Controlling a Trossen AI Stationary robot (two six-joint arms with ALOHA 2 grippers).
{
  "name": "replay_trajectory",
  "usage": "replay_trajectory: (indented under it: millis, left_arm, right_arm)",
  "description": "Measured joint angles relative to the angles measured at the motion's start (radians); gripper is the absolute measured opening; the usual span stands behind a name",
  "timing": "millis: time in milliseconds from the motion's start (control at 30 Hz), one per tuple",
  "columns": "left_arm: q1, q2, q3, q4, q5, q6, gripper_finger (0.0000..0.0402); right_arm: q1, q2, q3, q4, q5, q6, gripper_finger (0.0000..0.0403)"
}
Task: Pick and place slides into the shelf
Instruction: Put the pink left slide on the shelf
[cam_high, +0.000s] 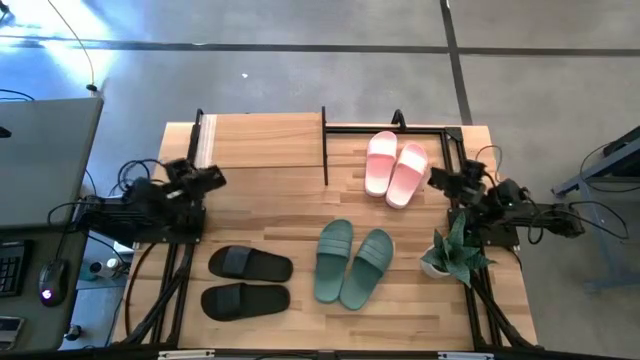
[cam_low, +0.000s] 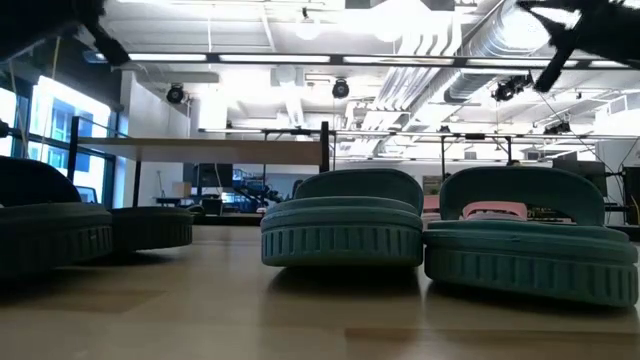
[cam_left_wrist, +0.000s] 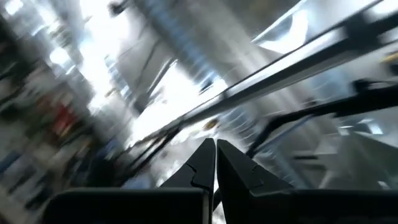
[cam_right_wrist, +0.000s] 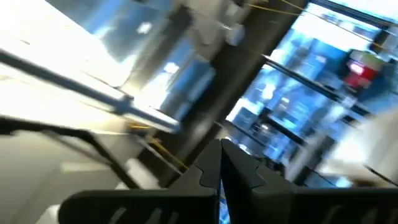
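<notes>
The black slides (cam_high: 248, 281) lie at the near left of the table, soles down. The sage green slides (cam_high: 353, 263) lie near the middle, and they fill the low view (cam_low: 340, 230). The pink slides (cam_high: 395, 168) lie inside the shelf's black tube frame (cam_high: 326, 150) at the far right. The shelf's wooden top board (cam_low: 220, 148) shows in the low view. My left gripper (cam_high: 212, 178) hovers shut at the table's left edge and my right gripper (cam_high: 438, 180) shut at the right edge. Both point upward, each holding nothing (cam_left_wrist: 215, 163) (cam_right_wrist: 220, 163).
A small potted plant (cam_high: 455, 255) stands at the table's near right, close to my right arm. Cables run down both sides of the table. A grey desk with a mouse (cam_high: 48, 280) stands left of the table.
</notes>
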Motion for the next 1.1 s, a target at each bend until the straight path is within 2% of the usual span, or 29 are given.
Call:
replay_trajectory:
  millis: [100,200,400,633,700,800,967,1100]
  left_arm:
    - [0.000,0.000,0.001,0.088,0.001,0.058,0.0005]
    - [0.000,0.001,0.029,0.063,0.001,0.105,0.0005]
    - [0.000,0.076,0.193,-0.150,0.004,0.206,0.0005]
    - [0.000,0.292,0.456,-0.486,0.020,0.346,0.0005]
    - [0.000,0.375,0.529,-0.572,0.020,0.386,0.0005]
    - [0.000,0.500,0.626,-0.665,0.020,0.450,0.0005]
    - [0.000,0.675,0.752,-0.832,0.019,0.552,0.0005]
    - [0.000,0.786,0.808,-0.954,0.011,0.596,0.0005]
  right_arm:
    - [0.000,0.000,0.000,0.055,-0.037,-0.069,0.0000]
    - [0.000,0.000,0.000,0.065,-0.039,-0.099,0.0000]
    - [0.000,0.000,0.000,0.077,-0.035,-0.097,0.0000]
    - [0.000,0.000,0.056,0.045,-0.047,-0.133,0.0000]
    - [0.000,0.000,0.109,-0.033,-0.051,-0.181,0.0000]
    - [0.000,0.000,0.227,-0.240,-0.043,-0.280,0.0000]
    - [0.000,0.024,0.441,-0.682,0.090,-0.340,0.0000]
    - [0.000,0.103,0.598,-0.919,0.119,-0.373,0.0000]
